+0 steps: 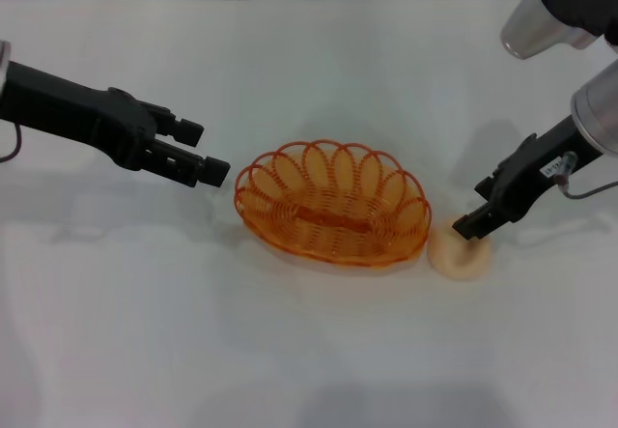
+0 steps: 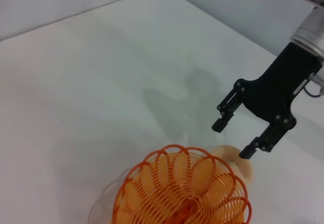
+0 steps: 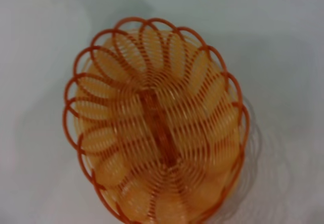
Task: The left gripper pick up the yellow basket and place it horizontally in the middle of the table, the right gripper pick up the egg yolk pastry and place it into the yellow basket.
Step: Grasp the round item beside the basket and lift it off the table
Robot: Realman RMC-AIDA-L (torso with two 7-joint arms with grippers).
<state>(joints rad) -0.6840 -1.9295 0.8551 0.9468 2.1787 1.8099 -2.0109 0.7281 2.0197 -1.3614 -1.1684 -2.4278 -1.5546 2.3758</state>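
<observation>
The right claw [image 1: 473, 227] is seen lowered over the pastry [image 1: 462, 252], its 2 fingers spread apart with the tips at the pastry's top edge; whether the tips actually touch the pastry cannot be told. In the left wrist view the same claw [image 2: 233, 139] is shown with both fingers wide apart, poised just above the pastry [image 2: 238, 164], and nothing is gripped between them. A small white label is carried on the right claw's black body.

The left claw [image 1: 205, 151] is held off to the robot's left of the basket [image 1: 331, 202], near its rim but apart from it. Its 2 fingers are spread with a visible gap and nothing is held.

The basket is set upright on the worktop [image 1: 309, 351], near the middle, with its long axis running across the head view. It is seen to be an oval of orange wire with a looped rim, and nothing lies inside it, as is shown from above in the right wrist view [image 3: 157, 123]. The pastry is placed on the worktop just beside the basket's end on the robot's right, very close to the rim; in the left wrist view it is partly hidden behind the basket [image 2: 182, 193].
</observation>
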